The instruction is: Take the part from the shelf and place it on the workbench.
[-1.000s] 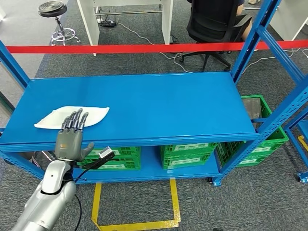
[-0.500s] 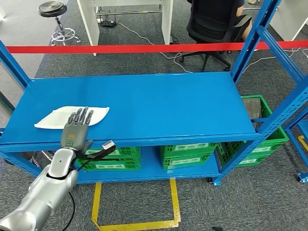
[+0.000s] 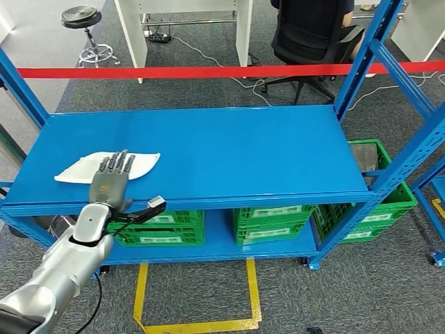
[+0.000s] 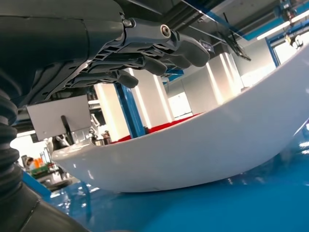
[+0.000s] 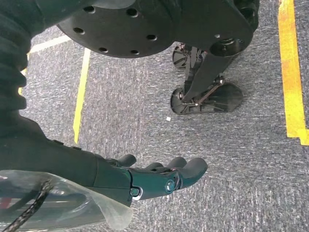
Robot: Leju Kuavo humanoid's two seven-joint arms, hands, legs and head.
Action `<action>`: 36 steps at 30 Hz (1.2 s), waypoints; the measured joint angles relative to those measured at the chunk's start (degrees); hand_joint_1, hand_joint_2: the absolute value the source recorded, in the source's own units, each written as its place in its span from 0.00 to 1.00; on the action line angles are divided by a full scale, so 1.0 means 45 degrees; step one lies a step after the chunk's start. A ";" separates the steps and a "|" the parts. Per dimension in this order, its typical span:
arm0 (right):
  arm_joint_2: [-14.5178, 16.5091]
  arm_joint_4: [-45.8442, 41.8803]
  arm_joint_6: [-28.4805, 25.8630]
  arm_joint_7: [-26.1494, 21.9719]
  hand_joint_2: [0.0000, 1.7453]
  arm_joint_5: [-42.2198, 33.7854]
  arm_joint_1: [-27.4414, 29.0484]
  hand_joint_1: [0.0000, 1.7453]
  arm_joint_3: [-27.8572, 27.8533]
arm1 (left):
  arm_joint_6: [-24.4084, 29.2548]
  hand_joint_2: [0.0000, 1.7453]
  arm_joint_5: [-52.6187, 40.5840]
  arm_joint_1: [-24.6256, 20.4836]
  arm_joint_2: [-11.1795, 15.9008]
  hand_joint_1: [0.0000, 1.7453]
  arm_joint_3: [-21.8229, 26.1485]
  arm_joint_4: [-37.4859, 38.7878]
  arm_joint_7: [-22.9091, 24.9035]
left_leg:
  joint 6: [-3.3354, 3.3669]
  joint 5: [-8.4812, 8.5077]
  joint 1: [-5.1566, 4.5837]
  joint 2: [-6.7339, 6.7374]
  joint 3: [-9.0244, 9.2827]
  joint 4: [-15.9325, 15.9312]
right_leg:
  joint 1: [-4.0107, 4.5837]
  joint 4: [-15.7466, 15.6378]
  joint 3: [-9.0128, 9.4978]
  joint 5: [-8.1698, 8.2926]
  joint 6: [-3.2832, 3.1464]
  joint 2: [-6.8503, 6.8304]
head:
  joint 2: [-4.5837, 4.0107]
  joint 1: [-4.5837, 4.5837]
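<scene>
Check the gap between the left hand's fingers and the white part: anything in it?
Nothing. In the left wrist view the fingers hang over the white part with bare air between them.

Green crates (image 3: 272,224), red tape (image 3: 210,71)

High head view; close wrist views

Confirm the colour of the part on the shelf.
White part, clearest in the head view.
</scene>
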 joint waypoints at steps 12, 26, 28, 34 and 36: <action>-0.0010 0.0000 0.0041 -0.0007 1.00 -0.0058 0.0001 0.00 0.0000 | -0.1319 1.00 -0.0123 -0.0805 0.0041 0.00 -0.0081 0.0845 0.0470 | -0.0007 0.0083 0.0000 -0.0006 -0.0017 -0.0003 | 0.0000 0.0002 -0.0014 0.0084 -0.0002 -0.0011 | 0.0000 0.0000; -0.0010 0.0000 0.0033 0.0002 1.00 -0.0096 -0.0002 0.00 0.0000 | -0.1875 1.00 0.0023 -0.1198 -0.0011 0.00 -0.0081 0.1264 0.0484 | -0.0007 0.0114 0.0000 -0.0007 -0.0025 -0.0004 | -0.0001 0.0003 -0.0024 0.0109 -0.0002 -0.0013 | 0.0000 -0.0002; -0.0010 0.0000 0.0033 0.0002 1.00 -0.0096 -0.0001 0.00 0.0000 | -0.1875 1.00 0.0023 -0.1203 -0.0016 0.00 -0.0081 0.1271 0.0484 | -0.0007 0.0114 0.0000 -0.0007 -0.0025 -0.0004 | -0.0001 0.0003 -0.0024 0.0109 -0.0002 -0.0013 | 0.0000 -0.0004; -0.0011 0.0000 0.0033 -0.0004 1.00 -0.0107 -0.0002 0.00 0.0000 | -0.2128 1.00 0.0033 -0.1287 -0.0052 0.75 -0.0081 0.1358 0.0451 | -0.0007 0.0114 0.0000 -0.0009 -0.0025 -0.0004 | -0.0001 0.0003 -0.0024 0.0109 -0.0002 -0.0016 | 0.0000 -0.0001; -0.0011 0.0000 0.0033 -0.0007 1.00 -0.0126 -0.0002 0.00 0.0000 | -0.2368 1.00 0.0037 -0.1324 -0.0085 1.00 -0.0081 0.1398 0.0399 | -0.0005 0.0117 0.0000 -0.0015 -0.0026 -0.0004 | -0.0001 0.0003 -0.0023 0.0109 -0.0002 -0.0033 | 0.0000 -0.0001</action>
